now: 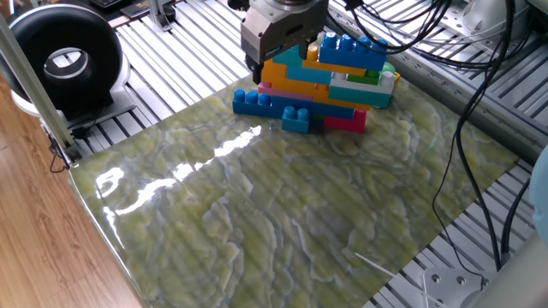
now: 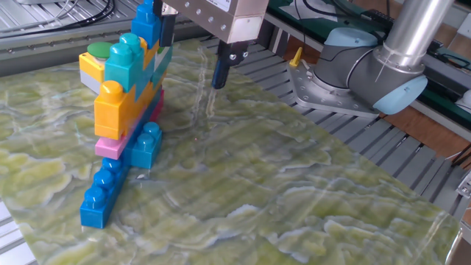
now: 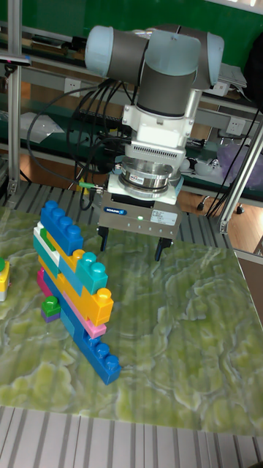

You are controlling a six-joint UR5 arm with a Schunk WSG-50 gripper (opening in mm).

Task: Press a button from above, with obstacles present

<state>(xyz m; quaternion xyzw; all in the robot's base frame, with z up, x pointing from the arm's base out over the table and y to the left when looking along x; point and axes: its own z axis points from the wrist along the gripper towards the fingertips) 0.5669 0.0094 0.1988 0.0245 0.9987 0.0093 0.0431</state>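
Note:
The obstacles (image 1: pixel 330 81) are a stacked pile of big studded toy bricks, blue, orange, teal, pink and yellow, standing at the far side of the green marbled mat (image 1: pixel 282 214). The same pile (image 2: pixel 125 110) (image 3: pixel 73 285) shows in the other views. The button (image 2: pixel 98 50) is a green disc on a white and yellow box, right behind the pile. My gripper (image 3: pixel 131 245) hangs above the mat beside the pile, open with a wide gap and holding nothing. One finger (image 2: pixel 219 73) hangs clear of the bricks. The other sits close to the top blue brick.
The mat lies on a slatted aluminium table. A black ring-shaped device (image 1: pixel 64 60) stands at the back left. Cables (image 1: pixel 454 51) hang at the back right. The arm's base (image 2: pixel 353 66) sits next to the mat.

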